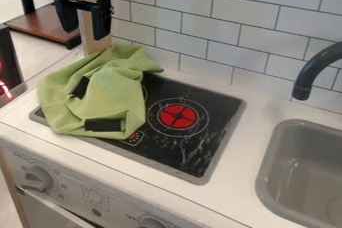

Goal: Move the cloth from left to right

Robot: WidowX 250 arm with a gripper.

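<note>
Knob [154, 221] cropped at bottom; green cloth [110, 92] hides some stovetop [207, 144]; claw [85, 34] spread open, holding nothing.

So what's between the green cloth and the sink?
Between the cloth and the sink, the camera view shows the uncovered part of the black cooktop with its red burner, then a strip of white counter.

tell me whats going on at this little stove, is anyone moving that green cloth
Nothing is being handled right now. The robot's gripper hangs open and empty, above the green cloth and toward the wall. The cloth lies crumpled over the left part of the cooktop, spilling onto the counter. The job is to move it right, and that is not done: the red burner beside it is uncovered.
</note>
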